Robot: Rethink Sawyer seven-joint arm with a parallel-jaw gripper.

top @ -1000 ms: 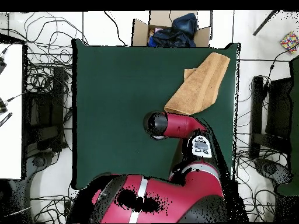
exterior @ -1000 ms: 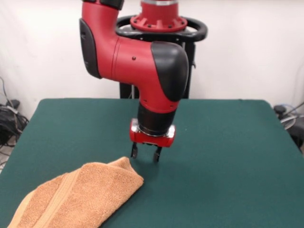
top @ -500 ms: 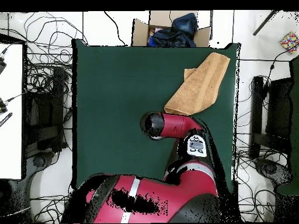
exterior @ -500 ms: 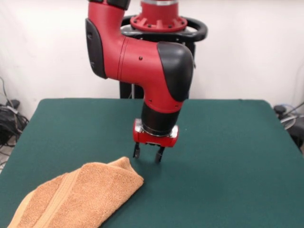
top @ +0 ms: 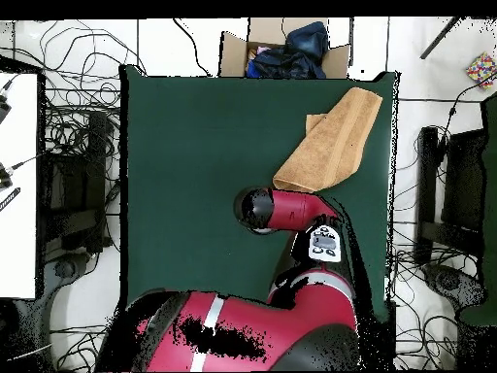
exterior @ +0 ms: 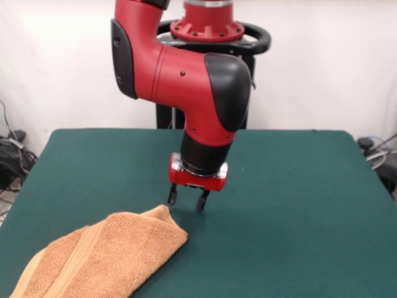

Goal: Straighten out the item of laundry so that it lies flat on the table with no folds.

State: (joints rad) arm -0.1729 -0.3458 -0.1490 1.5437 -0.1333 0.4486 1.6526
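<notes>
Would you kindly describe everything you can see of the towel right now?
The towel is orange-tan terry cloth with a woven band running along it. It lies folded over itself in a long bundle on the green table, at the corner nearest the front camera, its end cut off by that picture's bottom edge. Only the table touches it; the open hand hangs just beyond its rounded tip.

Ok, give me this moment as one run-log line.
towel: folded over, front corner of table | gripper: open, empty, just above table beside towel's tip | task: not done
</notes>
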